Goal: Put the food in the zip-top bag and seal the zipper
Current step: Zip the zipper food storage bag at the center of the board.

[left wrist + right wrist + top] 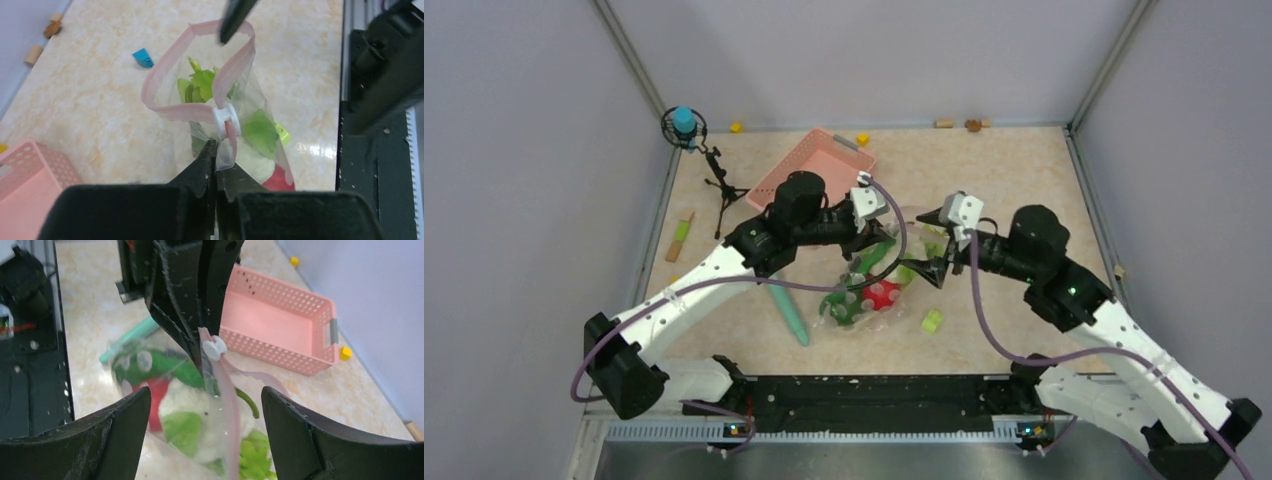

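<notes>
Our left gripper (216, 150) is pressed together on the zip-top bag (257, 100), just beside the zipper (232, 70) and its white slider (226, 120). Our right gripper (205, 402) stands spread at the bag's right end. We see the food (186, 395) inside, mid-table.

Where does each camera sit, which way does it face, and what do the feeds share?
Top external: above, behind the bases, looking down on the table; both arms show.
Left wrist: faces the robot's right along the shut left gripper pinching the zip-top bag.
Right wrist: faces left through the open right gripper.
Shared: both wrist views show the white slider and pink basket.
</notes>
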`<state>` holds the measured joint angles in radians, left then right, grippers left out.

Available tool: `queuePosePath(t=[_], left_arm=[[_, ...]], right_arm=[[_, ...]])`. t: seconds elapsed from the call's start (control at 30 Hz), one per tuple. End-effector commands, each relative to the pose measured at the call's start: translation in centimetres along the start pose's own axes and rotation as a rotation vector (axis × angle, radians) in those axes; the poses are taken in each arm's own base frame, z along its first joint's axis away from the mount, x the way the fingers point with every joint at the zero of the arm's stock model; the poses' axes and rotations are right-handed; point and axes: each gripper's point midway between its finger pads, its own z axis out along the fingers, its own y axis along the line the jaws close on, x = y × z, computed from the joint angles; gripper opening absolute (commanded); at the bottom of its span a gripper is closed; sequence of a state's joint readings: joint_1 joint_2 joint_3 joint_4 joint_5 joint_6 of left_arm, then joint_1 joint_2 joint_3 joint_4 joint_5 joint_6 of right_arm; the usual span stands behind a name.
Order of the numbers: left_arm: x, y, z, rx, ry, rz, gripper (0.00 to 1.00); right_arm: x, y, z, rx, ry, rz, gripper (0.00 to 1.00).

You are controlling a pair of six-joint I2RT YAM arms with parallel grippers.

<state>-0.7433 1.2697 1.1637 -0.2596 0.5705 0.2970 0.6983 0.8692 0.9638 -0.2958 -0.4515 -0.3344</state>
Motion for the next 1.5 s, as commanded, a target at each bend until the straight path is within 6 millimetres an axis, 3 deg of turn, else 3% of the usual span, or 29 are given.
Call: queuePosePath(t=[0.0, 0.13, 0.27, 0.37, 0.47, 0.6, 0.73, 0.97, 1.27, 1.47], left_arm=[[-7.0, 4.9, -1.1, -0.252, -0.184, -0.015, 0.00], [-4.2, 3.3, 0.0, -0.184, -0.133, -0.158, 0.00], [-2.0, 1.7, 0.1, -0.152, -0.146, -0.186, 0.00], [-2.1, 0.5, -0.5, -0.113, -0.174, -0.134, 0.00], [-1.8, -1.5, -1.2, -0.029, -0.177, -0.051, 0.00], [-1.0, -3.8, -2.3, 0.058, -0.165, 0.020, 0.00], [-1.4, -3.7, -3.3, 0.018, -0.188, 0.037, 0.00], [-1.1, -4.5, -3.9, 0.033, -0.207, 0.071, 0.00], [-0.6, -4.8, -3.9, 0.044, -0.210, 0.073, 0.00], [-0.6, -5.4, -3.9, 0.078, -0.205, 0.081, 0.00]], right_arm=[[-6.0, -0.2, -2.8, 0.087, -0.258, 0.022, 0.82], [-5.2, -0.8, -4.0, 0.153, -0.246, 0.003, 0.82], [-2.8, -1.3, -3.4, 0.174, -0.145, -0.018, 0.82], [-1.3, -1.1, -2.3, 0.130, -0.079, -0.077, 0.82], [-1.1, 0.0, -1.6, 0.030, -0.075, -0.191, 0.81], [-2.0, 1.6, -1.2, -0.091, -0.127, -0.330, 0.81], [-3.1, 1.7, -0.3, -0.138, -0.142, -0.300, 0.79], [-4.5, 4.7, 0.5, -0.351, -0.236, -0.314, 0.69], [-4.8, 5.3, 2.4, -0.451, -0.264, -0.243, 0.62], [-5.2, 6.1, 2.4, -0.495, -0.317, -0.214, 0.54]])
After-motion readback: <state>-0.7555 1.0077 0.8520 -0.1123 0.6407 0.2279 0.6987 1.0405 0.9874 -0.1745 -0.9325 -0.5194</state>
